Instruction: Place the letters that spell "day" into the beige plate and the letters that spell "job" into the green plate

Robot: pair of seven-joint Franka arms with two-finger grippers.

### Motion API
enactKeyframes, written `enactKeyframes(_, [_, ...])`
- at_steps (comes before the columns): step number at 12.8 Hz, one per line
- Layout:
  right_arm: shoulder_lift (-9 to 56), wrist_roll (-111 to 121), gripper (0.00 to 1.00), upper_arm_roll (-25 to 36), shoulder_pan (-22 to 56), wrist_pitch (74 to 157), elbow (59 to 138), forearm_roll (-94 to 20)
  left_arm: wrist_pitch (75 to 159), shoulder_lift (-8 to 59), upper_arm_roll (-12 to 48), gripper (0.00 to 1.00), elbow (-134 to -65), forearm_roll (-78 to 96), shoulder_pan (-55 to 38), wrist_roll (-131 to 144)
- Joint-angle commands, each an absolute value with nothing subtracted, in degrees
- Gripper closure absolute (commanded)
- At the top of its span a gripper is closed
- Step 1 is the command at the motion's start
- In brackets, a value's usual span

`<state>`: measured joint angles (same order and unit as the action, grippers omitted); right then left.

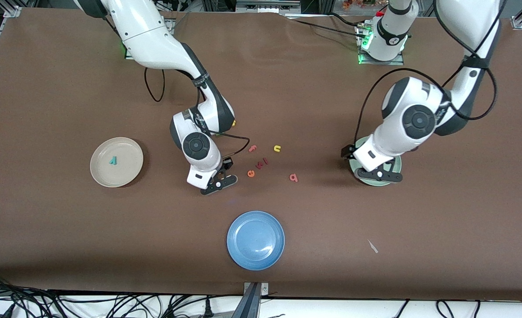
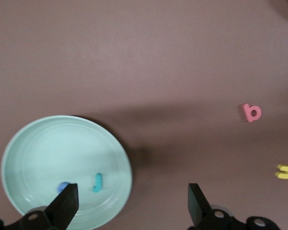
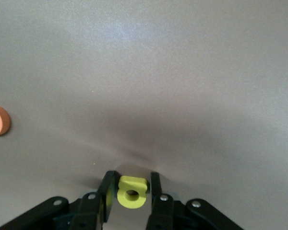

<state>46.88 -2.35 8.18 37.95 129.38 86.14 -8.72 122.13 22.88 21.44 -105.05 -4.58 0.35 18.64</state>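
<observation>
Table (image 1: 66, 229) you see is brown matting. Right gripper (image 3: 130, 191) is closing around the yellow "a" (image 3: 131, 192) at its surface. Left gripper (image 2: 129, 206) hangs spread over the green plate (image 2: 33, 143), teal "j" (image 2: 97, 182) inside; beige plate (image 1: 128, 165) at nine o'clock.

In the front view the left arm covers most of the green plate (image 1: 397, 164) and both letters in it. In the left wrist view a finger (image 2: 65, 205) half hides the blue "o" (image 2: 62, 186). The front view hides the yellow-green letter (image 3: 131, 192) between the right fingers (image 3: 107, 195).
</observation>
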Motion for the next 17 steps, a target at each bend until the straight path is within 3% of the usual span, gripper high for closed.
enactKeyframes(1, [48.52, -2.90, 0.68, 8.26, 38.76, 130.08, 84.81, -8.53, 123.56, 28.02, 21.09, 0.00, -100.03, -3.69, -3.16, 25.29])
enactKeyframes(7, [48.52, -2.90, 0.77, 8.35, 38.76, 130.08, 84.81, -8.44, 132.25, 39.62, 20.13, 0.00, -91.67, -4.22, -10.18, 35.06])
enactKeyframes(10, [48.25, -2.73, 0.81, 8.52, 38.76, 129.99, 84.81, -8.53, 134.74, 42.18, 19.16, 0.00, -91.23, -6.76, -12.73, 35.59])
enactKeyframes(13, [46.50, -2.02, 0.81, 8.96, 37.18, 127.36, 84.81, -8.62, 134.74, 45.43, 14.26, 0.00, -87.81, -6.85, -18.70, 41.63])
enactKeyframes(17, [43.69, -1.06, 0.87, 11.24, 37.00, 124.91, 85.16, -8.44, 134.65, 45.79, 13.89, 0.01, -87.63, -9.04, -19.51, 43.42])
